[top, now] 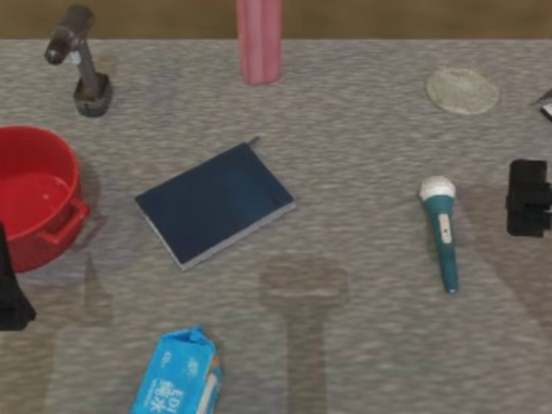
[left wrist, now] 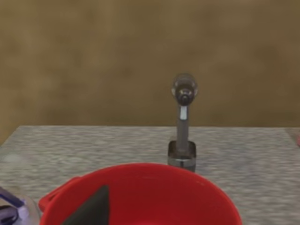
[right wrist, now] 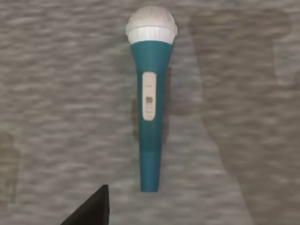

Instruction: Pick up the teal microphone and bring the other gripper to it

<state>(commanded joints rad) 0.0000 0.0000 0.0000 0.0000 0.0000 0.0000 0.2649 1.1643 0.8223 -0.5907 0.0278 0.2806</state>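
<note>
Teal microphone flat on the tabletop, right-hand part, nothing touching it. Long axis runs near-to-far with a slight lean: whitish head at the far end, tapered handle tip at the near end, a little further right. White switch mark faces up. In the right wrist view the microphone lies bare on the surface, one dark fingertip just showing at the picture's edge, apart from it.

Tabletop grey and speckled; brown wall behind the far edge.

Right hand a black block at the right edge, just beside the microphone, not touching; fingers apart or together — cannot tell. Left hand at the left edge, next to the red pot; spread likewise cannot tell.

Elsewhere: dark blue notebook mid-table, pink cylinder far centre, dark grey mic-like object on a stand far left, pale round disc far right, blue packet near edge.
</note>
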